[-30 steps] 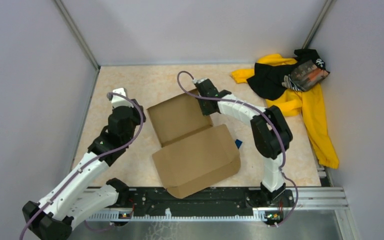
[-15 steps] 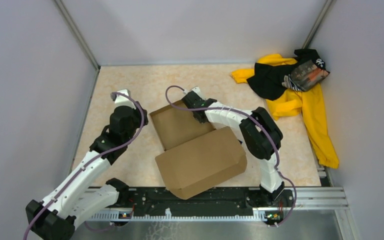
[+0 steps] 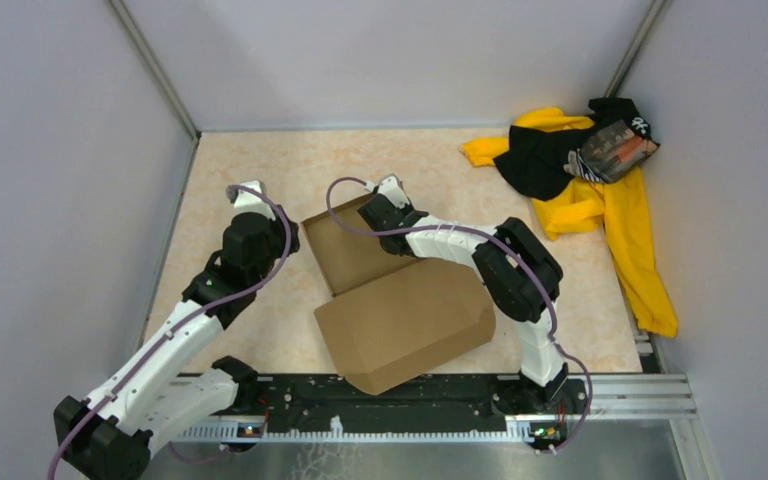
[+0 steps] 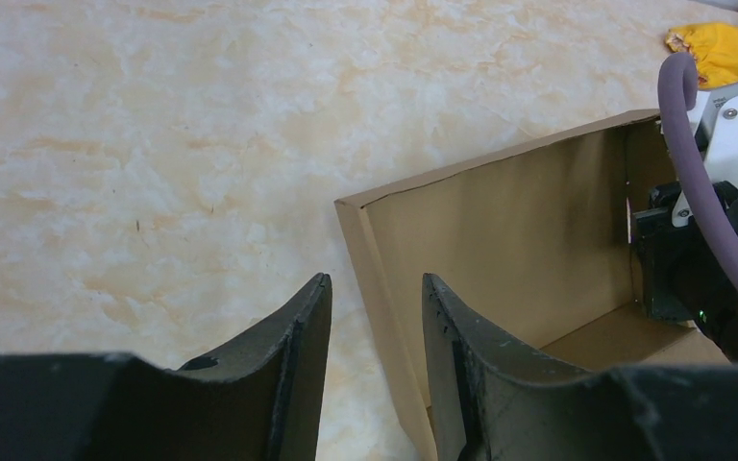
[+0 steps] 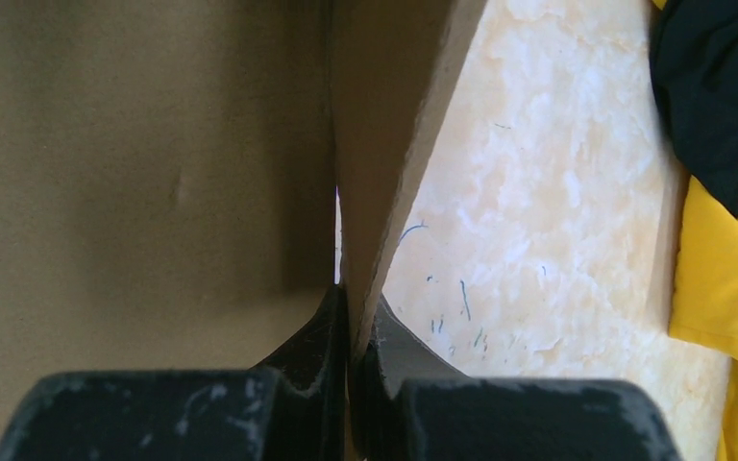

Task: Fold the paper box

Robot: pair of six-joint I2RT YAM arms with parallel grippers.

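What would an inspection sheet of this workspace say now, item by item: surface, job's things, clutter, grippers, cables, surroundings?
Surface: table, beige marbled top, faint pen marks near the box.
Job's things: box, brown cardboard, partly folded; far half an open tray with upright walls, near half a large flap.
Clutter: cloth pile, yellow and black, far right corner, apart from the box.
Grippers: left gripper part open in the air left of the tray, touching nothing; right gripper shut on a tray wall.
Cables: purple cable on the right arm loops over the tray; another runs along the left arm.
Surroundings: walls, plain grey, on three sides; rail at the near edge.
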